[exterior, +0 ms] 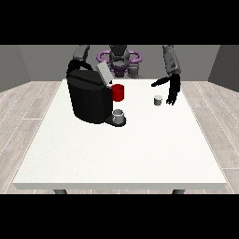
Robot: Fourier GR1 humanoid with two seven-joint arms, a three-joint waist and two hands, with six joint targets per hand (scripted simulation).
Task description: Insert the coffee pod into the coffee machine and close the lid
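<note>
A small grey coffee pod (158, 100) stands on the white table (121, 149) toward the back right. The hand at the view's right (172, 92) hangs just right of the pod, fingers straight and pointing down, thumb stretched out to the left above the pod, not touching it. The black coffee machine (88, 98) sits at the back left, its grey lid (103, 73) tilted up and open. A red part (118, 92) shows at its front, with a grey cup (119, 115) on the drip base below. The hand at the view's left is hidden behind the machine.
The robot's body (119, 58) stands behind the table's far edge. Wooden floor surrounds the table. The near table edge runs along the bottom.
</note>
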